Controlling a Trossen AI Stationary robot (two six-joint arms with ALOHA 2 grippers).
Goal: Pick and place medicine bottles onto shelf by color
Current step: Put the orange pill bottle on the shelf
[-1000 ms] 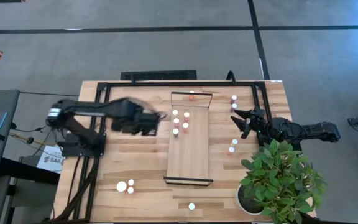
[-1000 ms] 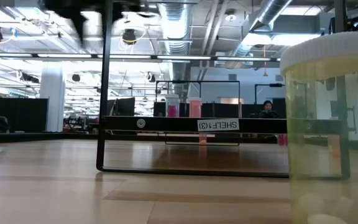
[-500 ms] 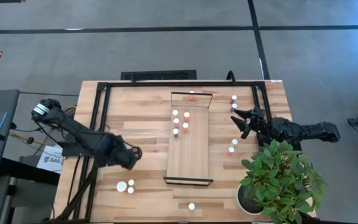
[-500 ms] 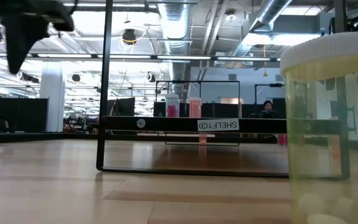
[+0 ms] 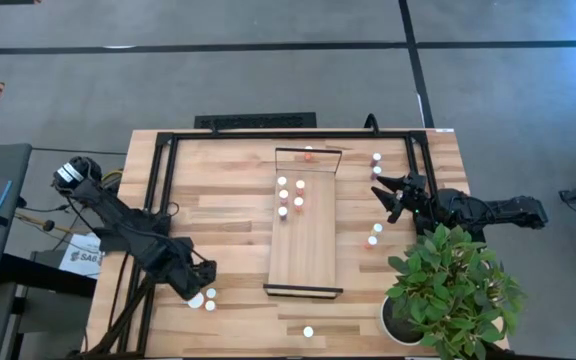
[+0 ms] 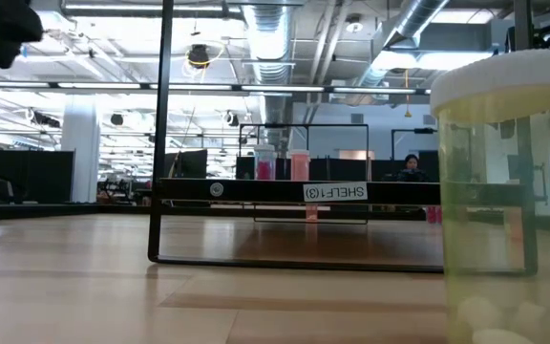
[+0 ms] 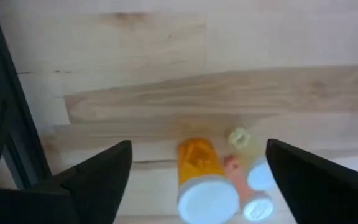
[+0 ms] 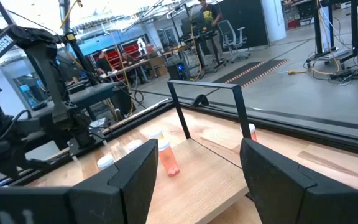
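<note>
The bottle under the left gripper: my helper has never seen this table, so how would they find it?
From the shelf, go to the table's near-left corner, where the open left gripper hovers. Below it stands the orange bottle beside a smaller pinkish bottle. It has the bigger white cap of the two.

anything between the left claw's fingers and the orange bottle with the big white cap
Nothing. In the left wrist view the open left claw hangs right over the orange bottle, a smaller pinkish bottle right beside it.

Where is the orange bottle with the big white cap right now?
High view: the orange bottle stands at the table's near-left, left of the shelf, beneath the open left hand.
</note>
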